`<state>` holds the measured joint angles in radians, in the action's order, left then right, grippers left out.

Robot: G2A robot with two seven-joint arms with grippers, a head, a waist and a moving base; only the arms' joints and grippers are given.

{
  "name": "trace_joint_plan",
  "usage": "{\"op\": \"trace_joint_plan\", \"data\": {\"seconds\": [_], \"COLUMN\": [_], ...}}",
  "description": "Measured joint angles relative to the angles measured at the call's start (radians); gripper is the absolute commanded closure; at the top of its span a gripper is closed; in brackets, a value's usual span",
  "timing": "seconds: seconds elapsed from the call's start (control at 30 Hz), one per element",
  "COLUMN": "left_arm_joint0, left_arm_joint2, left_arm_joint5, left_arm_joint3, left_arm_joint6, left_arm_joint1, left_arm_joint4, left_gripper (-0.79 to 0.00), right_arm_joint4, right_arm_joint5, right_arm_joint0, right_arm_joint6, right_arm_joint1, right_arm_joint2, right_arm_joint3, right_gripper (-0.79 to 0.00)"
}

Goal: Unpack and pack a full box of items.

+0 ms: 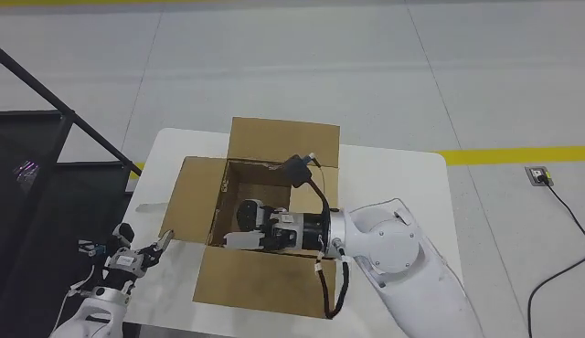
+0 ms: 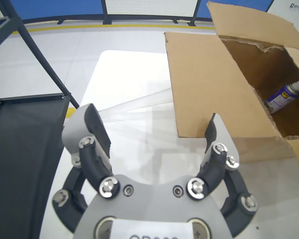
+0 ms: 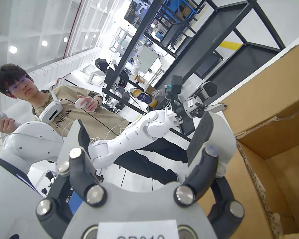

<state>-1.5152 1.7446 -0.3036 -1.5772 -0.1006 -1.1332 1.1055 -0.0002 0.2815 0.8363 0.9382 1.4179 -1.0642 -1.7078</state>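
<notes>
The bench [image 1: 402,169] carried an open box [image 1: 283,137]. The right tool [image 1: 236,237] was above it, spread wide, empty; the left tool [image 1: 128,247], wide too, hung at its 8 o'clock. A can [image 2: 285,95] lay on the box floor. Unpacking, I'd guess: next, straddle that can and squeeze.

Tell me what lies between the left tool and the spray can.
In the left wrist view, the folded-out cardboard flap and the box wall lie between the left tool and the spray can inside.
</notes>
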Motion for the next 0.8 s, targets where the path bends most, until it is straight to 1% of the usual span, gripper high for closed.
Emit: {"op": "trace_joint_plan", "data": {"seconds": [0.07,0.2,0.4,0.47,0.6,0.8], "left_arm_joint0": [0.009,0.014,-0.027,-0.045,-0.086,-0.14], "left_arm_joint2": [-0.003,0.001,0.047,0.066,0.096,0.141], "left_arm_joint5": [-0.001,-0.003,-0.023,-0.027,-0.033,-0.087], "left_arm_joint3": [0.015,0.029,-0.034,-0.07,-0.16,-0.329], "left_arm_joint6": [0.004,-0.003,-0.038,-0.042,-0.052,-0.019], "left_arm_joint1": [0.0,0.001,0.003,0.004,0.005,0.006], "left_arm_joint4": [0.007,0.012,-0.027,-0.033,-0.025,-0.099], "left_gripper": [-0.785,-0.785,-0.785,-0.785,-0.785,-0.785], "right_arm_joint4": [0.02,0.017,0.017,0.029,0.039,-0.025], "right_arm_joint5": [-0.002,-0.002,-0.002,0.01,0.086,0.155], "right_arm_joint0": [0.018,0.016,0.016,0.03,0.084,0.184], "right_arm_joint6": [0.028,0.021,0.021,0.007,-0.01,-0.016], "right_arm_joint1": [-0.004,-0.004,-0.004,-0.005,-0.017,-0.045], "right_arm_joint2": [-0.014,-0.013,-0.012,-0.018,-0.058,-0.159], "right_arm_joint3": [-0.012,-0.01,-0.01,-0.004,0.004,-0.081], "right_gripper": [-0.785,-0.785,-0.785,-0.785,-0.785,-0.785]}}
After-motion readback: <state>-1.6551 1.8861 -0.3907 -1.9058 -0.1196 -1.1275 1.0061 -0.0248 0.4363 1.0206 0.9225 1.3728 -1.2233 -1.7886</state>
